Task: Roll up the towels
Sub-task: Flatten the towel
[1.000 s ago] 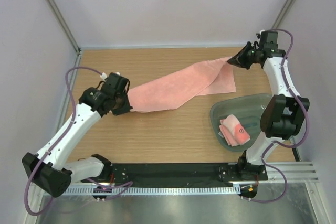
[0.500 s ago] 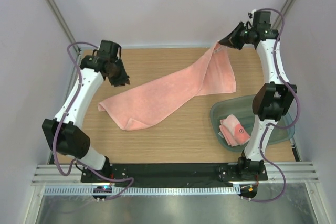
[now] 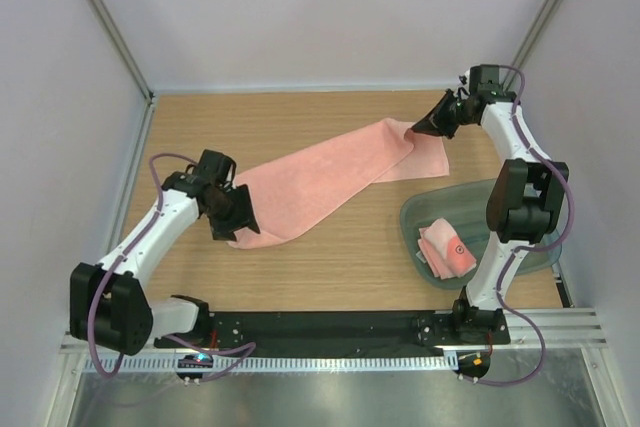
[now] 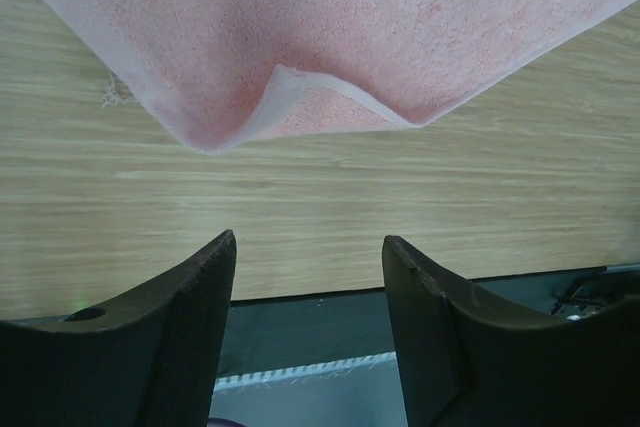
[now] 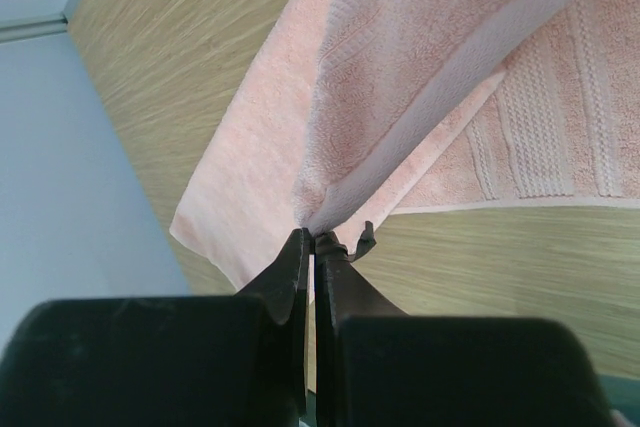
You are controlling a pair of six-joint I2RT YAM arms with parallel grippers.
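A long pink towel (image 3: 320,175) lies stretched diagonally across the wooden table, from near left to far right. Its near-left end, with one corner folded over (image 4: 320,97), rests flat on the wood. My left gripper (image 3: 240,227) hovers just past that end, open, with nothing between its fingers (image 4: 190,287). My right gripper (image 3: 418,128) is shut on the towel's far-right corner (image 5: 330,202), which is lifted off the table. A second pink towel (image 3: 445,247), folded, lies in the grey bin.
A translucent grey bin (image 3: 510,197) stands at the near right beside the right arm's base. The black base rail (image 3: 320,327) runs along the table's near edge. White walls close in the back and both sides.
My left gripper let go of the towel's left end, which dropped onto the table, and has swung back down beside it. The right gripper lowered slightly, still pinching its corner.
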